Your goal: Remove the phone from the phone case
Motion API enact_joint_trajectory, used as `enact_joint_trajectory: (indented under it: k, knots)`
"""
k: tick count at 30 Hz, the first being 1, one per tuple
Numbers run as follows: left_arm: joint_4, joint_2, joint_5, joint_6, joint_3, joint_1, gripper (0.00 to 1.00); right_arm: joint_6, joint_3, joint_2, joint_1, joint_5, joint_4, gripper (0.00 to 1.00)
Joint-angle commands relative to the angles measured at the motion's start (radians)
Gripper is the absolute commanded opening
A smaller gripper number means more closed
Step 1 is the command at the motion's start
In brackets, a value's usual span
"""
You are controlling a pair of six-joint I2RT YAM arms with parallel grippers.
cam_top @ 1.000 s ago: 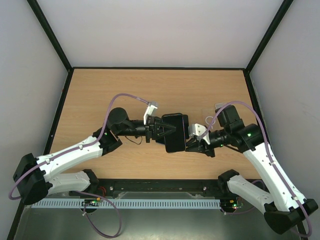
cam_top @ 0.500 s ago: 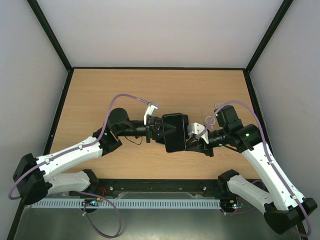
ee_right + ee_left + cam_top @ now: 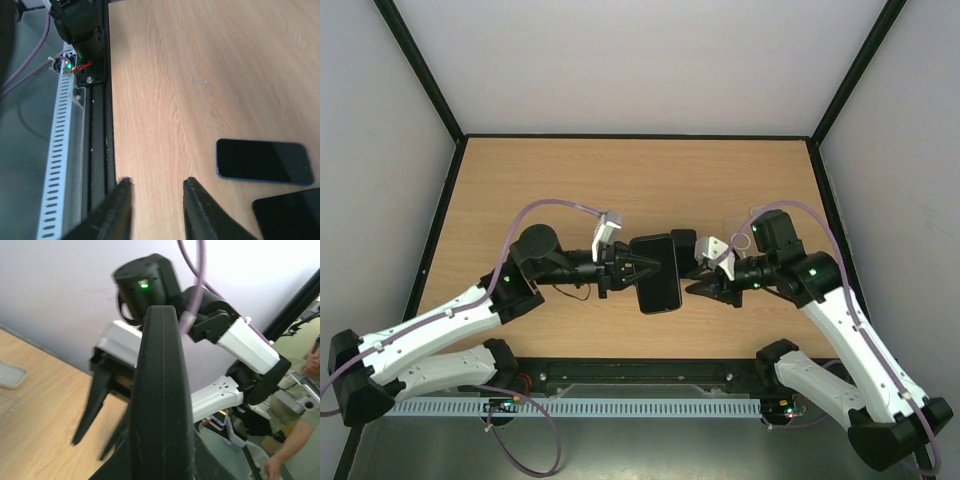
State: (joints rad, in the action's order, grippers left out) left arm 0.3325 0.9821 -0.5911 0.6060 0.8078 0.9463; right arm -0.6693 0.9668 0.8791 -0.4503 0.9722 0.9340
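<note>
Top external view: a light wood-grain table [image 3: 520, 200] sits inside pale walls [image 3: 640, 60], with a black frame [image 3: 640, 136] along its edges. A black rail [image 3: 650, 375] and a white slotted duct [image 3: 620, 408] run across the near side.

The left gripper [image 3: 638, 268] is clamped on the left long edge of the case [image 3: 658, 272], holding it above the middle of the table. Whether a phone sits inside it cannot be told.

The right gripper [image 3: 695, 287] is just beside the case's right edge, not touching it. In the right wrist view its fingers stand moderately apart with only bare wood between them. A glossy phone [image 3: 265, 161] lies flat on the table ahead of them.

From the left wrist, the case [image 3: 160, 405] shows edge-on and upright.
</note>
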Motion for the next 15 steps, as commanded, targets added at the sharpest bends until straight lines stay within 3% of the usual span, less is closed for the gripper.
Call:
enact_joint_trajectory:
  k: [1,6,15]
  knots:
    - [-0.081,-0.045,0.043,-0.089,0.041,-0.014,0.03,0.098,0.009,-0.088,0.002,0.045,-0.05,0.33]
    - [-0.051,-0.037,0.027,-0.092,0.03,-0.013,0.03,0.182,0.024,-0.106,0.002,0.198,-0.06,0.49]
    - [0.026,0.0,-0.016,-0.066,0.033,-0.013,0.03,0.185,0.026,-0.092,0.002,0.191,-0.059,0.49]
